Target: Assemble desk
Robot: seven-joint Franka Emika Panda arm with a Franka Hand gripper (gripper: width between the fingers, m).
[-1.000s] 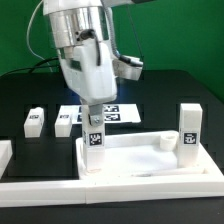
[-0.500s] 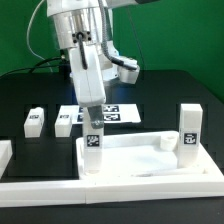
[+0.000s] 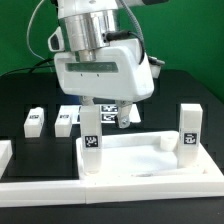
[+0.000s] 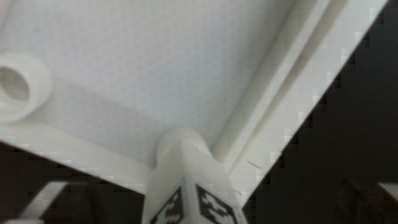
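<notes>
The desk's white tray-like tabletop (image 3: 140, 163) lies at the front of the black table. One tagged white leg (image 3: 92, 141) stands upright in its corner at the exterior view's left. A second leg (image 3: 189, 130) stands in the corner on the right. Two loose legs (image 3: 34, 121) (image 3: 65, 123) rest on the table further left. My gripper (image 3: 106, 108) hangs just above the left standing leg, open, with its fingers apart from the leg. The wrist view looks down on that leg (image 4: 196, 195), the tabletop's inside (image 4: 160, 70) and an empty round socket (image 4: 15, 88).
The marker board (image 3: 112, 116) lies flat behind the tabletop, partly hidden by my hand. A long white border rail (image 3: 110, 190) runs along the front, with another white piece (image 3: 4, 152) at the far left edge.
My gripper has opened and let go of the left leg, and the hand has turned so its broad side faces the camera. The leg stays upright in its corner.
</notes>
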